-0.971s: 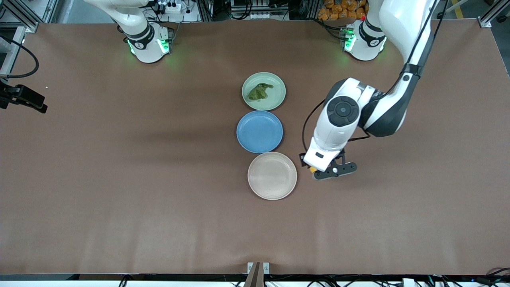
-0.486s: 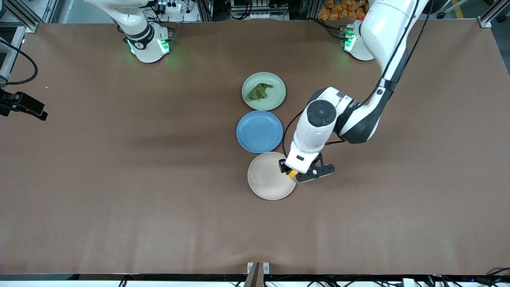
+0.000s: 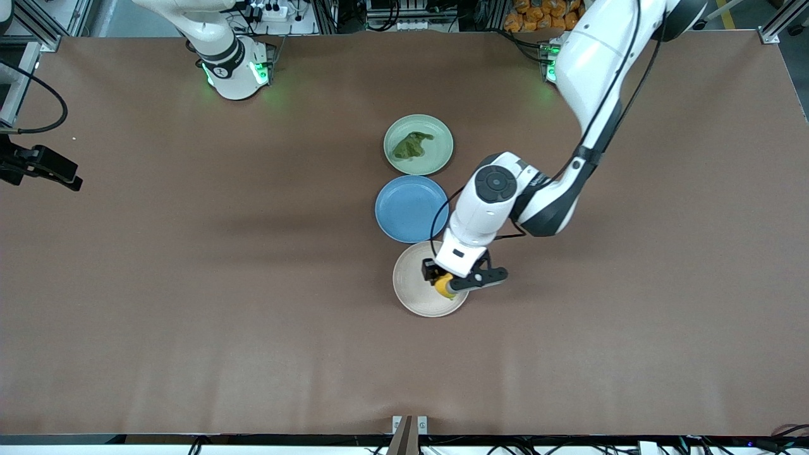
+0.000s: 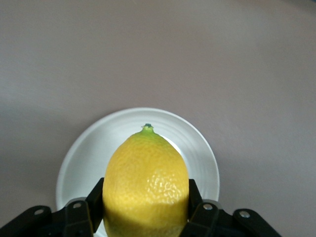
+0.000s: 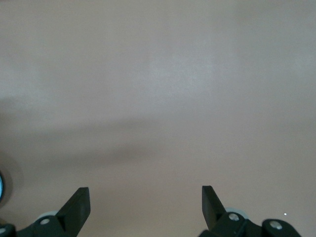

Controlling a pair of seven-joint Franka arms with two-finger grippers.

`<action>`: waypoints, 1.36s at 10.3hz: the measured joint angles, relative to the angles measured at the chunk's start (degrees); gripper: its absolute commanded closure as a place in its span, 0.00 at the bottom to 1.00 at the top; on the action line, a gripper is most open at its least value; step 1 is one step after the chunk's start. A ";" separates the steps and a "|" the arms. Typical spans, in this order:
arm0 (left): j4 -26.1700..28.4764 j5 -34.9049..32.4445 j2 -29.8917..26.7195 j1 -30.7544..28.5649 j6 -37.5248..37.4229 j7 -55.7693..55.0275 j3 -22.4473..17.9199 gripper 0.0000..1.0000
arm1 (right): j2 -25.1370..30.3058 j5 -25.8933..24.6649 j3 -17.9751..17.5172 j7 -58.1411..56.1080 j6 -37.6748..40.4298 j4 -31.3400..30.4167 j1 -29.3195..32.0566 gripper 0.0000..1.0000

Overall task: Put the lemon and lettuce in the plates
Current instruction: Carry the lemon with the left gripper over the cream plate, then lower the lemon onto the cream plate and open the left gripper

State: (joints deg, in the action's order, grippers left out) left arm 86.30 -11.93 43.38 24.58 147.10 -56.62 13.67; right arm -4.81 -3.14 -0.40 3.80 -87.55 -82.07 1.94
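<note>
The yellow lemon [image 3: 445,287] [image 4: 145,177] is held above the cream-white plate [image 3: 412,287] [image 4: 84,153], nub pointing away from the wrist. My left gripper [image 3: 447,284] [image 4: 146,200] is shut on it, one finger on each side. That plate is the nearest to the front camera. The dark green lettuce [image 3: 411,145] lies in the mint green plate [image 3: 442,134], the one closest to the arms' bases. My right gripper [image 5: 145,191] is open with nothing between its fingers, above bare brown table toward the right arm's end.
An empty blue plate [image 3: 411,208] lies between the mint and cream plates, all three in a row at mid-table. The left arm's forearm [image 3: 537,202] hangs over the table beside the blue plate. Brown table cover [image 3: 189,284] stretches wide on both sides.
My left gripper has carried the lemon sideways from beside the cream-white plate to above it. The lettuce and plates have not moved.
</note>
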 measured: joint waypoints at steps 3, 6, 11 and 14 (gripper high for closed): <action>-0.10 0.00 4.58 0.91 5.96 -0.03 -0.08 1.00 | 0.00 0.05 0.01 0.00 -0.06 -0.01 -0.31 0.00; -0.28 0.00 6.40 0.94 6.65 -0.02 -0.12 1.00 | 0.00 0.56 0.00 0.00 0.02 -0.02 -1.55 0.00; -0.43 0.00 7.16 1.02 6.82 -0.02 -0.14 0.00 | 0.09 1.54 -0.10 0.00 0.24 -0.01 -2.62 0.00; 0.21 -0.76 8.48 1.75 6.83 0.05 -1.71 0.00 | 0.10 3.02 -0.10 0.00 0.27 -0.01 -3.13 0.00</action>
State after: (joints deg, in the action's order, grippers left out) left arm 86.51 -12.68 51.86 26.33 153.92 -56.57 11.96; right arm -4.71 -0.11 -0.51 3.80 -87.27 -82.09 -1.20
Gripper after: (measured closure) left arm 0.000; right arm 0.000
